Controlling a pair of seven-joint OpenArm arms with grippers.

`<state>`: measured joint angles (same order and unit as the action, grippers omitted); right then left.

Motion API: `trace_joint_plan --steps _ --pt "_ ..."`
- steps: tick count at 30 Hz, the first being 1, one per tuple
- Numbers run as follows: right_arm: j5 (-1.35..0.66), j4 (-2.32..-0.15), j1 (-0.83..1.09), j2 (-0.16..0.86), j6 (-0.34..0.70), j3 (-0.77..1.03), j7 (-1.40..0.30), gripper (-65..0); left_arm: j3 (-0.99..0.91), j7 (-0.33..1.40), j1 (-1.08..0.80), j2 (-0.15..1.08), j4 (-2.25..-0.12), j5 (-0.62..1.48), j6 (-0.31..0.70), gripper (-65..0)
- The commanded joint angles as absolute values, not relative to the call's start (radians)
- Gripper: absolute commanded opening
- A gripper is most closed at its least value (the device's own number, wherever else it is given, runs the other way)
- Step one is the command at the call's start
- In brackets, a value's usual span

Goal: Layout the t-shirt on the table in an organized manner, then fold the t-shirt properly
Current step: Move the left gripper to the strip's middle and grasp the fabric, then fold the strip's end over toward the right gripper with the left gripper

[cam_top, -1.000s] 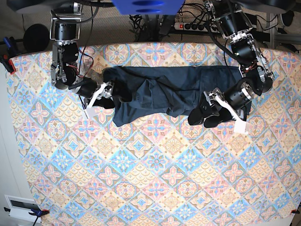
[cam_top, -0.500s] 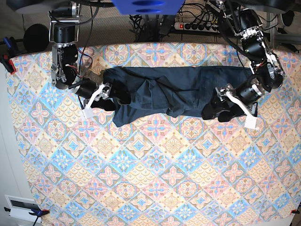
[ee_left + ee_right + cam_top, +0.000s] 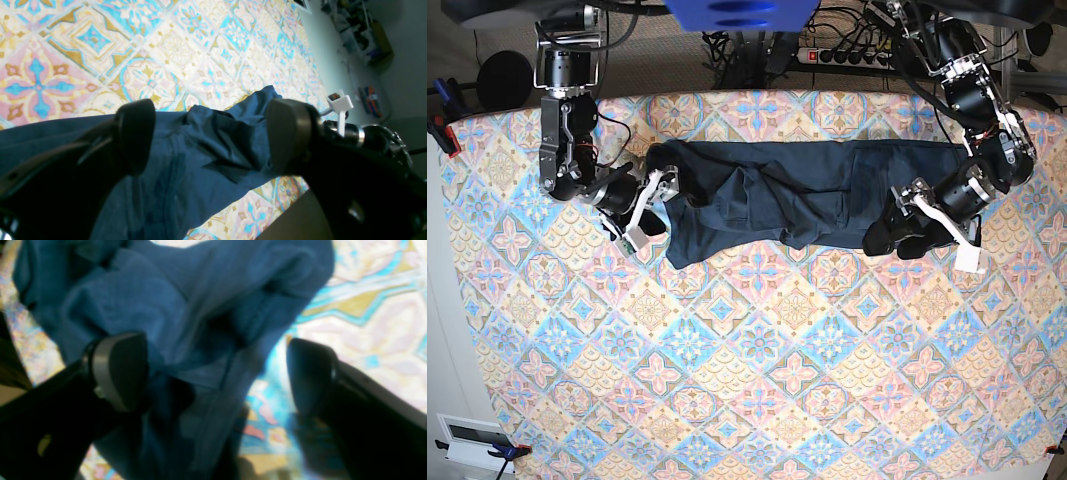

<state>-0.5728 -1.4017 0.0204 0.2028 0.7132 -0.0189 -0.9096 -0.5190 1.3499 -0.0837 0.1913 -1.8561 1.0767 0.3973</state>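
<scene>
Operator: Report the tabletop (image 3: pixel 757 380) and the garment position.

Technician: The tabletop carries a patterned cloth of blue, pink and cream diamond tiles. The t-shirt (image 3: pixel 797 195) lies on its far half, stretched into a long band running side to side, with wrinkles near its middle and one flap hanging toward the near edge at the left of the base view.

Operator: State of the left end effector (image 3: pixel 889 232)?

Technician: Open. It sits at the end of the band on the right of the base view. In the left wrist view both fingers (image 3: pixel 135 133) stand wide apart above a creased fold of fabric, with no cloth pinched between them.

Operator: And the right end effector (image 3: pixel 655 205)?

Technician: Also open. It sits at the opposite end of the band. In the right wrist view, which is blurred, one finger (image 3: pixel 120 368) lies over bunched fabric and the other over bare cloth pattern just beside the garment edge.
</scene>
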Motion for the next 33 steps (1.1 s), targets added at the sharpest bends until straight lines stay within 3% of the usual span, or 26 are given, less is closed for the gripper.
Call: trace_joint_plan --steps 1,13,23,28,33 --pt "-0.524 -1.414 0.015 0.217 0.698 -0.013 -0.932 0.0 -0.522 1.33 -0.073 0.202 -1.87 1.104 0.401 -13.4" --pt "-0.245 -1.503 0.016 0.217 0.698 -0.012 -0.944 0.0 -0.516 1.331 -0.074 0.196 -1.87 1.102 0.401 -13.4" --pt "-0.317 -1.511 0.019 0.211 0.698 -0.019 -0.974 0.0 -0.501 1.33 -0.067 0.007 -1.87 1.099 0.401 -13.4" --pt "-0.377 -1.512 0.019 0.166 0.698 -0.012 -1.017 0.0 -0.372 1.328 -0.067 -0.082 -1.87 1.073 0.4 -13.4" --pt "-0.381 -1.546 0.019 0.163 0.698 -0.012 -1.018 0.0 -0.255 1.273 -0.067 -0.094 -1.87 0.963 0.4 -13.4"
